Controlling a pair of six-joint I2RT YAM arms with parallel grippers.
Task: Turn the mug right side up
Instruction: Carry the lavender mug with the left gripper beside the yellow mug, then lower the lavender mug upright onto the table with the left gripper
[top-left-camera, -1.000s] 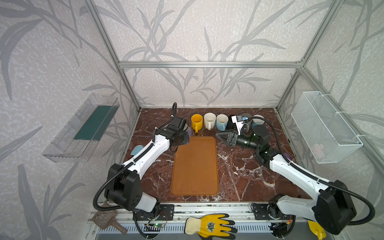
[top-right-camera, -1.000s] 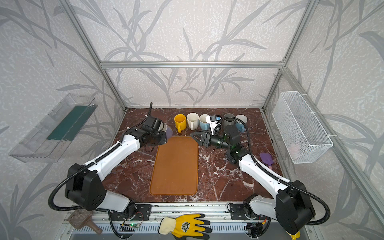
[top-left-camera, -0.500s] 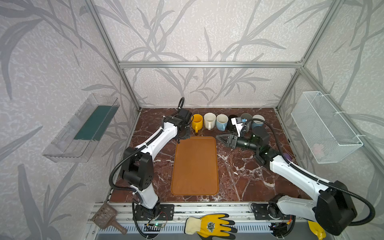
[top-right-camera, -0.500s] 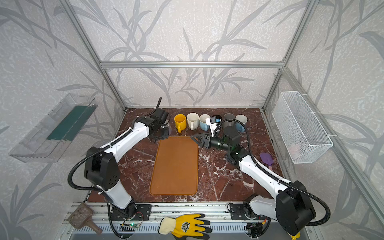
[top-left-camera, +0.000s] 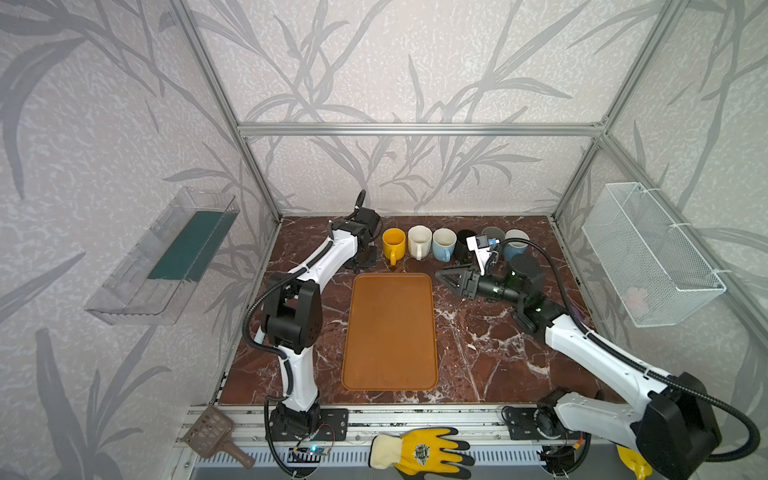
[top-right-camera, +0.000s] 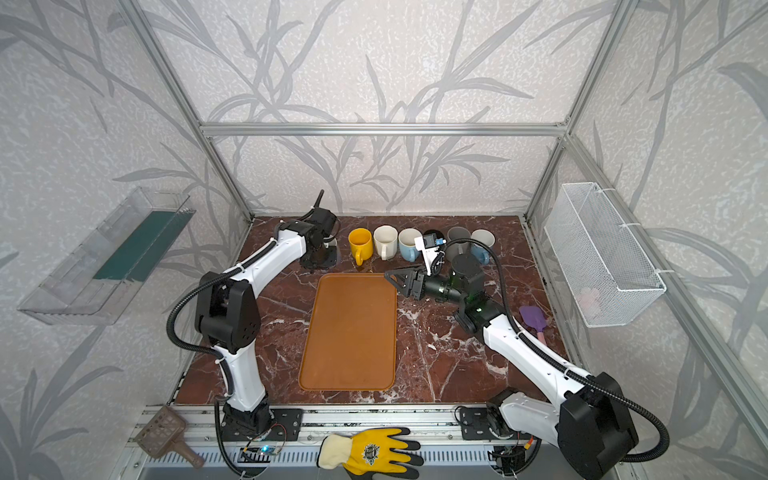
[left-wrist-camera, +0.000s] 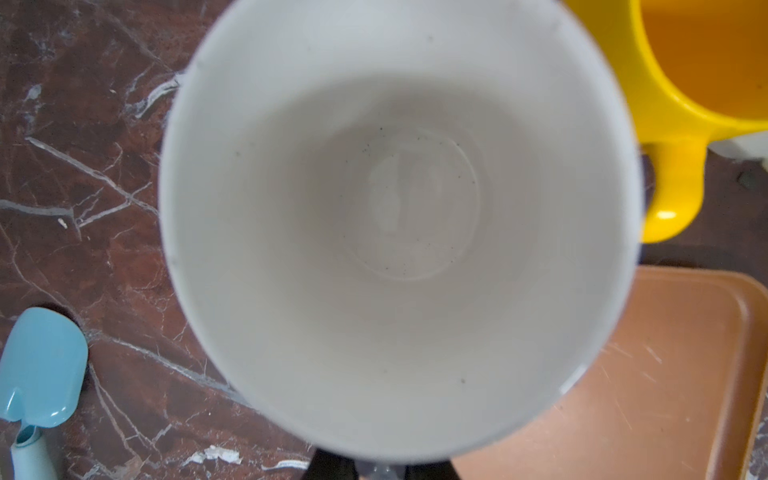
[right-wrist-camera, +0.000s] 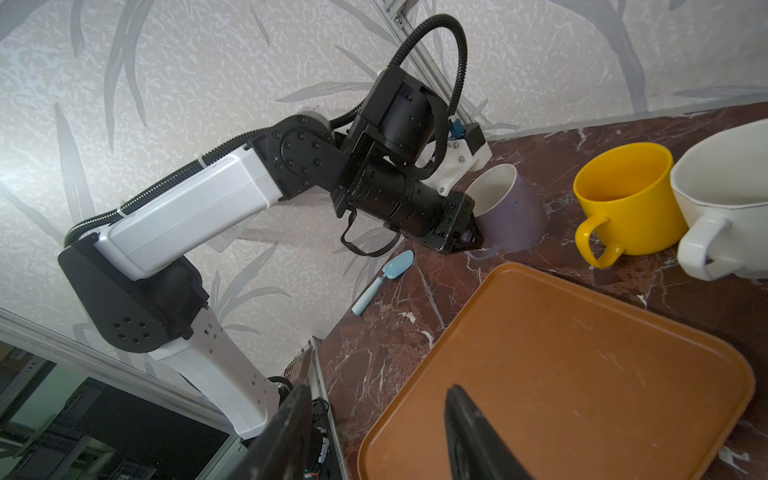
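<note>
Lavender ceramic mug (right-wrist-camera: 511, 216), empty, tilted at eleven o'clock above marble table (top-left-camera: 478, 353); left gripper (right-wrist-camera: 471, 243) pinches it, right gripper (top-left-camera: 441, 276) half-open.

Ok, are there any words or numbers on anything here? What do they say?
No words or numbers can be read anywhere.
Glove: it has a round badge, but the print is too small to read.

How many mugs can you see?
7. Six in a row along the back: yellow, cream, light blue, black, grey, pale blue. The lavender mug is tilted in the left gripper, beside the yellow. Arms might hide more.
</note>
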